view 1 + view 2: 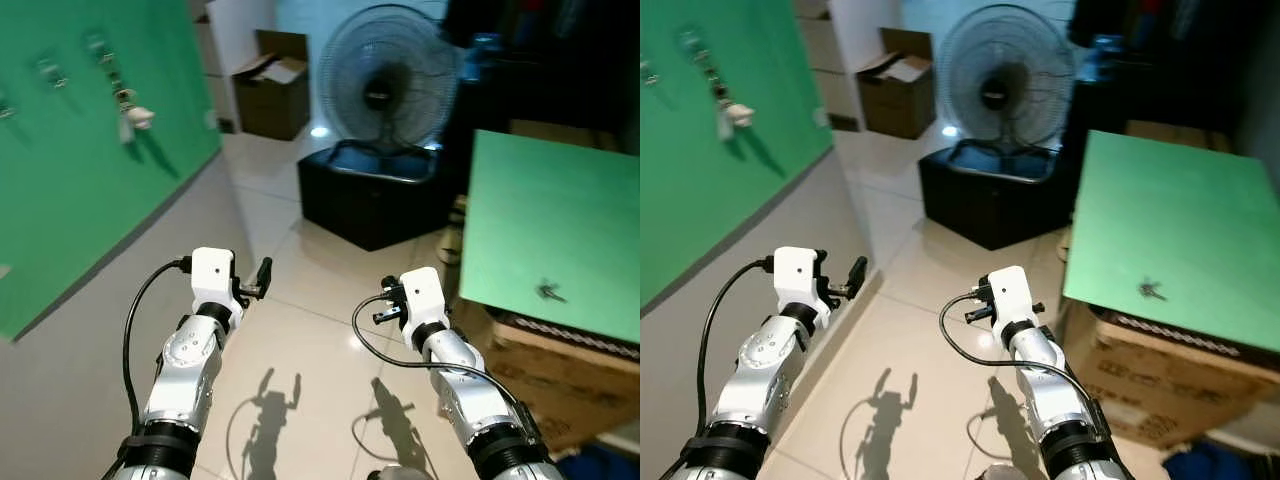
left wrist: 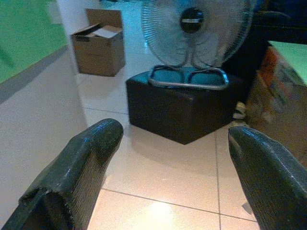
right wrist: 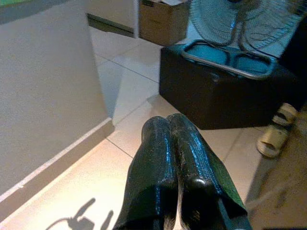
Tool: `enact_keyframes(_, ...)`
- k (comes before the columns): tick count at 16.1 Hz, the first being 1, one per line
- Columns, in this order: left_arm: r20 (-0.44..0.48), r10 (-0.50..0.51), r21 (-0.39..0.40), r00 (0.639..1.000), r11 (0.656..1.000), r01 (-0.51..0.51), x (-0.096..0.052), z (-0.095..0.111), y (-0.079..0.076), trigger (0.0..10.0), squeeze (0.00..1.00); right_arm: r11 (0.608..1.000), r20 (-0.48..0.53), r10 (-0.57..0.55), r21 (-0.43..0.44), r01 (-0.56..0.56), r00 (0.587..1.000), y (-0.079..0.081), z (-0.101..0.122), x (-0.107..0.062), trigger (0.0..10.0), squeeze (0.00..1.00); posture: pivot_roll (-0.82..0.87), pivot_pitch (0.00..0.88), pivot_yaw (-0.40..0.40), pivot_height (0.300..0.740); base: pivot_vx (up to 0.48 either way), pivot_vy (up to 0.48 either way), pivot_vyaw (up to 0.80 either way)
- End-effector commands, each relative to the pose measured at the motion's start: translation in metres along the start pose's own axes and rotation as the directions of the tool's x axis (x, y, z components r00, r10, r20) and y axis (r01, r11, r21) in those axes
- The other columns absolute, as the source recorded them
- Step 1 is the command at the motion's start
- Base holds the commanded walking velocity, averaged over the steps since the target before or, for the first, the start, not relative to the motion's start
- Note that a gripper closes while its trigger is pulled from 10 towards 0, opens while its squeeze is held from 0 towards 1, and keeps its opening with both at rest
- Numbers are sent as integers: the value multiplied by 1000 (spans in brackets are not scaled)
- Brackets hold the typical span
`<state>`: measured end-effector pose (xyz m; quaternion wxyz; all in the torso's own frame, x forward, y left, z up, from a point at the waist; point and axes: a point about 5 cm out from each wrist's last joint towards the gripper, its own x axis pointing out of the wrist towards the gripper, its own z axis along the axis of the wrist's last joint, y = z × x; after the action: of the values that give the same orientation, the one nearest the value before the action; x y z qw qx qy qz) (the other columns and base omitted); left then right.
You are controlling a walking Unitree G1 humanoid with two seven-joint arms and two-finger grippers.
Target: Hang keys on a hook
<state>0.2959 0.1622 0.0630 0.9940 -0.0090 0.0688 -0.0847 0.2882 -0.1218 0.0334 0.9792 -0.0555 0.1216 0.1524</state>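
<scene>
A green wall [image 1: 70,170] runs along the left, with a grey band at its foot meeting the pale tiled floor [image 1: 300,340]. Several hooks [image 1: 48,70] sit in a row high on the wall. From one of them hangs a set of keys [image 1: 128,108] with a white fob, far to the left and well apart from both arms.

On the right stands a desk [image 1: 550,235] with a green top, resting on cardboard cartons. A small dark object [image 1: 548,292] lies near its near edge; it is too small to identify.

At the far middle a large standing fan [image 1: 385,85] rests its metal base on a black box [image 1: 375,200]. A label on the fan's hub is too blurred to read. Left of the fan an open cardboard box [image 1: 270,85] sits against the far wall. A pale sandal [image 3: 274,134] lies on the floor beside the black box.

Both silver arms are raised over the floor. The left gripper [image 1: 262,275] is near the grey band, its jaws spread wide and empty; the left wrist view shows the two black fingers [image 2: 81,167] far apart. The right gripper [image 1: 388,305] hovers near the desk, its jaws pressed together with nothing between them, the fingers [image 3: 168,177] touching along their length.

No writing can be read anywhere.
</scene>
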Motion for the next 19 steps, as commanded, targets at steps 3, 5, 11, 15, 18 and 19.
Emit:
enact_keyframes(3, 5, -16, 29, 1000, 999, 16, -2, 0, -2, 10000, 0, 1000, 0, -3, 11, 3, 1000, 1, 1, 0, 10000, 0, -169, 0, 68, 740, 0, 0, -558)
enact_keyframes(5, 3, -18, 34, 1000, 999, 18, -2, -1, -3, 10000, 0, 1000, 1, -4, 12, 4, 1000, 1, 1, 0, 10000, 0, -169, 0, 68, 740, 0, 0, -563)
enact_keyframes(11, 6, -28, 44, 1000, 999, 28, -1, 0, -4, 10000, 0, 999, -31, -41, 5, 41, 999, -6, -2, 1, 10000, 0, -171, 0, 76, 714, 0, 0, -351)
enact_keyframes(15, 4, -37, 54, 999, 998, 36, 1, 0, -4, 10000, 0, 997, -21, -71, -24, 70, 997, -11, -1, 0, 0, 0, -177, 0, 82, 676, 0, 0, 0)
enact_keyframes(18, 2, -43, 58, 999, 997, 43, 2, 0, -5, 10000, 0, 998, -21, -61, -29, 60, 998, -9, -2, 0, 0, 0, -181, 0, 82, 648, 0, 0, 0)
enact_keyframes(19, 3, -45, 58, 999, 997, 45, 2, 0, -5, 10000, 0, 998, -21, -58, -38, 57, 998, -8, -2, 0, 0, 0, -181, 0, 82, 644, 0, 0, 0)
